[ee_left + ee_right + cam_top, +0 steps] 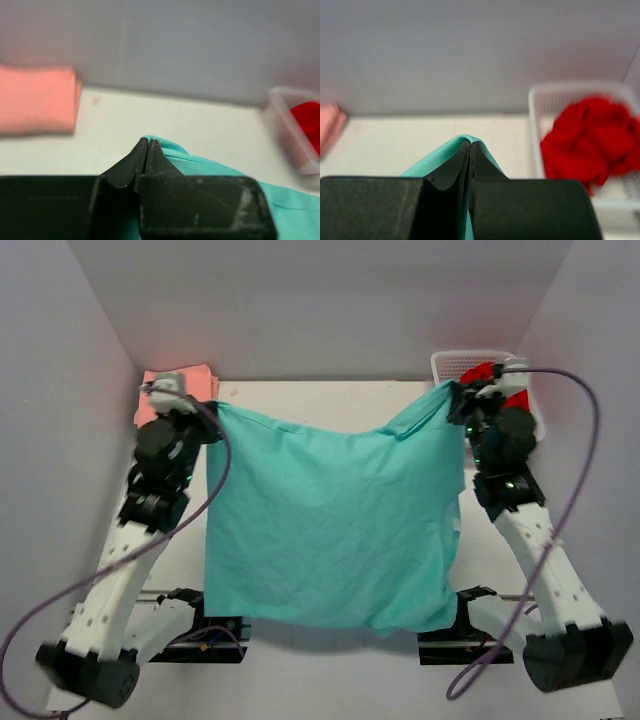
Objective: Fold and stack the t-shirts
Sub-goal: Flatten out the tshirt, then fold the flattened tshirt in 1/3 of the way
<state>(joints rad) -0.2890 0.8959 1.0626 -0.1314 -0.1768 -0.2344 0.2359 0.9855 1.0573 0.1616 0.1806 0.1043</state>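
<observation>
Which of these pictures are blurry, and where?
Top external: evenly lit, blurred by motion at the arms. Left wrist: the pink t-shirt and white basket are smeared out of focus. Right wrist: the red t-shirt is soft; the right gripper is crisper.

You are working over a white table point(320, 400). On its far left corner lies the salmon-pink t-shirt point(195, 378), folded flat against the back wall. On the far right corner stands the white mesh basket point(470, 358)
</observation>
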